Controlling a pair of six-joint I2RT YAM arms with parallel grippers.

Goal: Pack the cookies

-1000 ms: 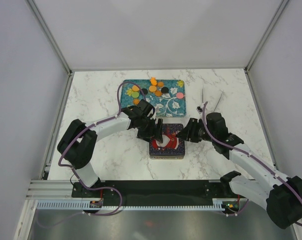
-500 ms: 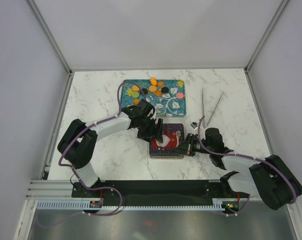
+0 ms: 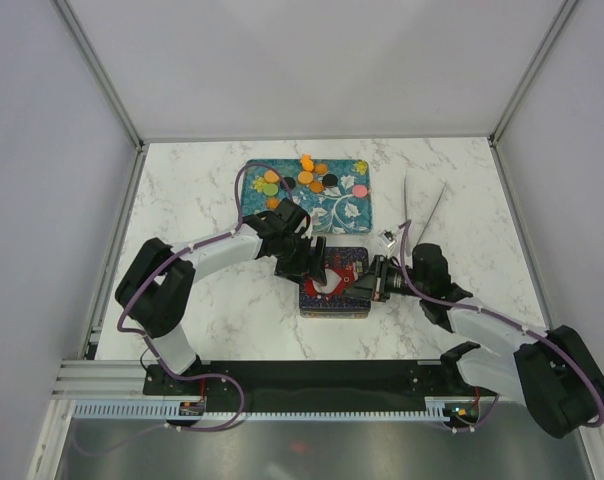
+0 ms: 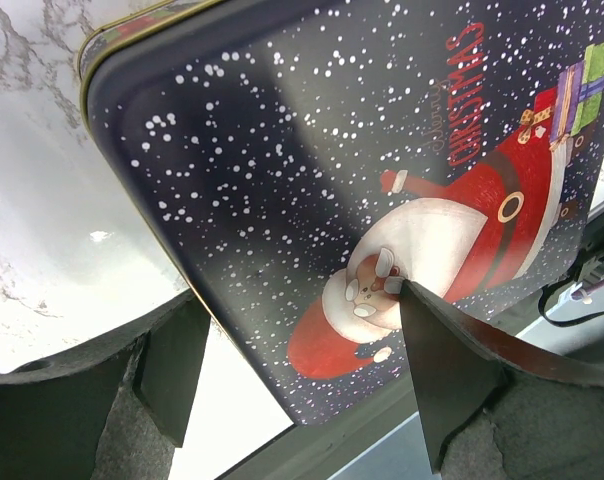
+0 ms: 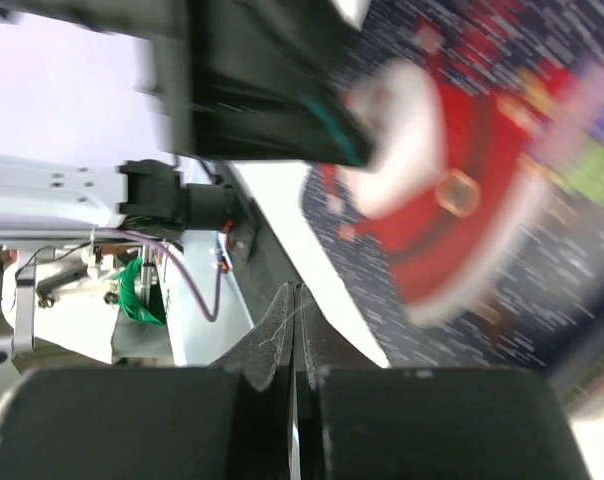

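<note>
The cookies [image 3: 304, 178], small orange, green, pink and black discs, lie at the far end of a teal flowered tray [image 3: 347, 210]. A dark Santa tin [image 3: 334, 290] sits closed on the table in front of the tray and fills the left wrist view [image 4: 312, 170]. My left gripper [image 3: 317, 268] is open just above the lid; in its wrist view [image 4: 297, 375] one finger hangs past the tin's edge and the other is over Santa. My right gripper [image 3: 367, 285] is shut and empty over the right part of the tin, with the lid [image 5: 462, 190] blurred beside its fingertips [image 5: 294, 300].
Metal tongs [image 3: 423, 205] lie on the marble to the right of the tray. White walls enclose the table on three sides. The arms' base rail [image 3: 302, 385] runs along the near edge.
My right gripper dropped toward the near right of the tin, then moved slightly back toward the far side, over the right part of the lid. The left gripper and the tin have stayed put.
</note>
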